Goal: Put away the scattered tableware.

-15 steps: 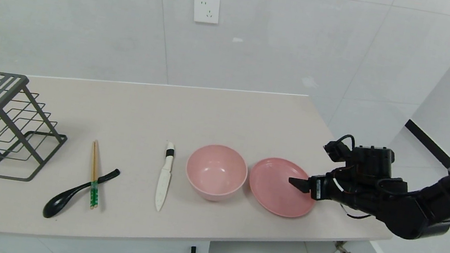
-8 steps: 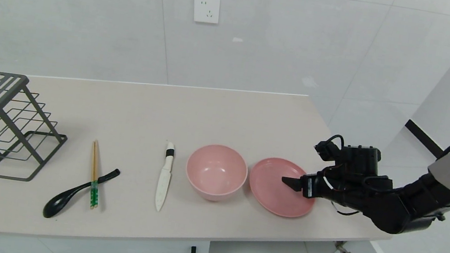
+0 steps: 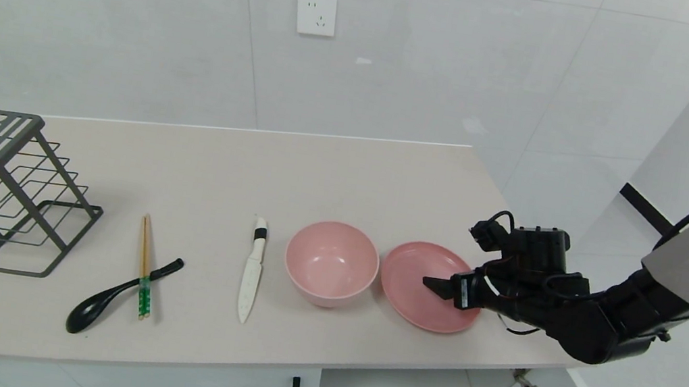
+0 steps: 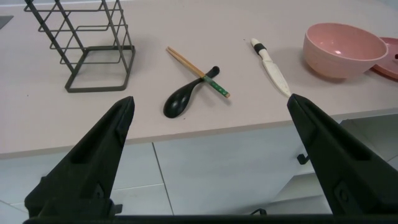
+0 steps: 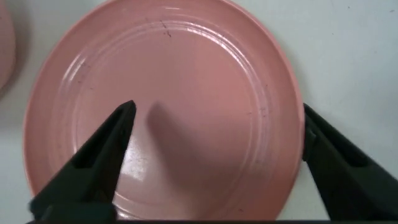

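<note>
Lying flat at the right end of the counter [image 3: 334,171] beside the bowl [image 3: 330,263], the plate [image 3: 410,266] sat under the right gripper [image 3: 434,286], whose fingers [image 5: 93,162] stood apart with its rim between them. The left gripper [image 4: 210,102], also spread, hung far off.

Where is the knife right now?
In the head view the white knife lies flat on the counter, just to the left of the pink bowl, with the chopsticks and black spoon farther left.

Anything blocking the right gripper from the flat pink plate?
Nothing visible. The open right gripper is directly over the flat pink plate, whose surface is bare. The round pink bowl stands beside the plate, to its left.
</note>
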`<state>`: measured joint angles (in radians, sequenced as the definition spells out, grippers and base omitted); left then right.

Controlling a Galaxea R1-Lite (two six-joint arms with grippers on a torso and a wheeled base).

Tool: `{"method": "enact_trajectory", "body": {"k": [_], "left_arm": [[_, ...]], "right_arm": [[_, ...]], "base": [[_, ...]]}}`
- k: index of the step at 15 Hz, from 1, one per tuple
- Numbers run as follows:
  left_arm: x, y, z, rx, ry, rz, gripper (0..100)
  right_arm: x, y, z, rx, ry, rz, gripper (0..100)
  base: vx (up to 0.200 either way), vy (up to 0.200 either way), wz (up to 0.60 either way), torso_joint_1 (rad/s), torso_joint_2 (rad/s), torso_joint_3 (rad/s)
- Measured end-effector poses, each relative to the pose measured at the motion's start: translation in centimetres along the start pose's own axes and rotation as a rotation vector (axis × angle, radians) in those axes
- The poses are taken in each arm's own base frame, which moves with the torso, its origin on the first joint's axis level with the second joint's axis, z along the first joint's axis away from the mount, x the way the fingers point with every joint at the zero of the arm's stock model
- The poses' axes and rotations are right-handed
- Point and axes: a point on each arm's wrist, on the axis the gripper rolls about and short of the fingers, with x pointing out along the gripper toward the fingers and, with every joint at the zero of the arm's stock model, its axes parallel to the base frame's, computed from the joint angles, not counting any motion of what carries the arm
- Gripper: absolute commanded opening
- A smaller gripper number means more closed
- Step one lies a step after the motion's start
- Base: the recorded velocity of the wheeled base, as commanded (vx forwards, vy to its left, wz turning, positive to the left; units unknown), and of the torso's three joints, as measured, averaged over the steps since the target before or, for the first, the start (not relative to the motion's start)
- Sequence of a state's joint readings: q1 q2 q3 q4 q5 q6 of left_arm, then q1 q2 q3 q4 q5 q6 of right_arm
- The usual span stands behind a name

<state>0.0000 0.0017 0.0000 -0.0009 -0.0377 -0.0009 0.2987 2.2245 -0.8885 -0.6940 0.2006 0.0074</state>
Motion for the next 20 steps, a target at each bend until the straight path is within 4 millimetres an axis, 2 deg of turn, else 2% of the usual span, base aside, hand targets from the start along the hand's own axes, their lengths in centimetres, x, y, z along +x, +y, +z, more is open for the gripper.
{"method": "enact_trajectory", "body": {"k": [4, 8, 10, 15, 20], "left_arm": [[0.0, 0.0, 0.0, 0.000, 0.001, -0.001, 100], [0.0, 0.0, 0.0, 0.000, 0.000, -0.001, 100], [0.0, 0.0, 0.0, 0.000, 0.000, -0.001, 100], [0.0, 0.0, 0.0, 0.000, 0.000, -0.001, 100], [0.0, 0.0, 0.0, -0.001, 0.000, -0.001, 100]], "right_arm": [[-0.4, -1.6, -1.6, 0.032, 0.044, -0.073, 0], [-0.7, -2.4, -2.0, 0.040, 0.059, -0.093, 0], [-1.1, -2.3, -1.6, 0.034, 0.024, -0.098, 0], [-3.5, -1.7, 0.0, -0.002, -0.170, -0.099, 0], [-4.3, -1.7, 1.4, -0.005, -0.268, -0.099, 0]], "base": [[0.000, 0.000, 0.00, 0.000, 0.00, 0.000], [0.000, 0.000, 0.00, 0.000, 0.00, 0.000], [0.000, 0.000, 0.00, 0.000, 0.00, 0.000], [0.000, 0.000, 0.00, 0.000, 0.00, 0.000], [0.000, 0.000, 0.00, 0.000, 0.00, 0.000]]}}
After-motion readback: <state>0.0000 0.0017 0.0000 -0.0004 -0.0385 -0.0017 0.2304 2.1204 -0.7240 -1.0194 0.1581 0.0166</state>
